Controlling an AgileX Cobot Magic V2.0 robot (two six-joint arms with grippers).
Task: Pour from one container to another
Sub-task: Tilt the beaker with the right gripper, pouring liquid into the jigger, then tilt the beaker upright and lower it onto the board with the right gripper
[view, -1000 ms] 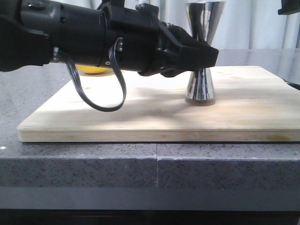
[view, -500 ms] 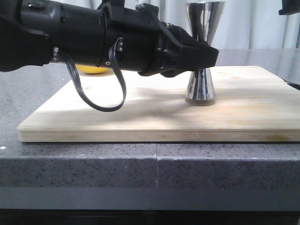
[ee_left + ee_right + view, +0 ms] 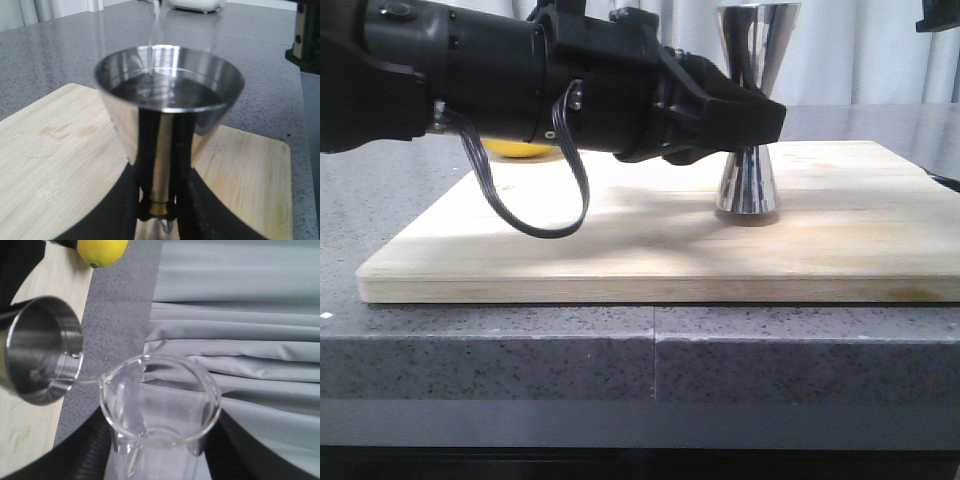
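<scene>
The steel jigger [image 3: 748, 180] stands upright on the wooden board [image 3: 620, 250]. My left gripper [image 3: 157, 209] is shut on its gold-banded waist, one black finger [image 3: 129, 210] on each side. Clear liquid lies in the jigger's top cup [image 3: 170, 85]. My right gripper [image 3: 160, 462] is shut on the clear glass beaker [image 3: 160, 405], which is tipped with its pour lip toward the jigger's mouth [image 3: 42, 355]. A thin stream [image 3: 87, 381] runs from the lip into the cup and also shows falling in the left wrist view. The beaker is out of the front view.
A yellow lemon [image 3: 520, 150] lies on the board behind my left arm, and it also shows beyond the jigger [image 3: 100, 251]. The board rests on a grey speckled counter [image 3: 650, 350]. Grey curtains [image 3: 240, 315] hang behind.
</scene>
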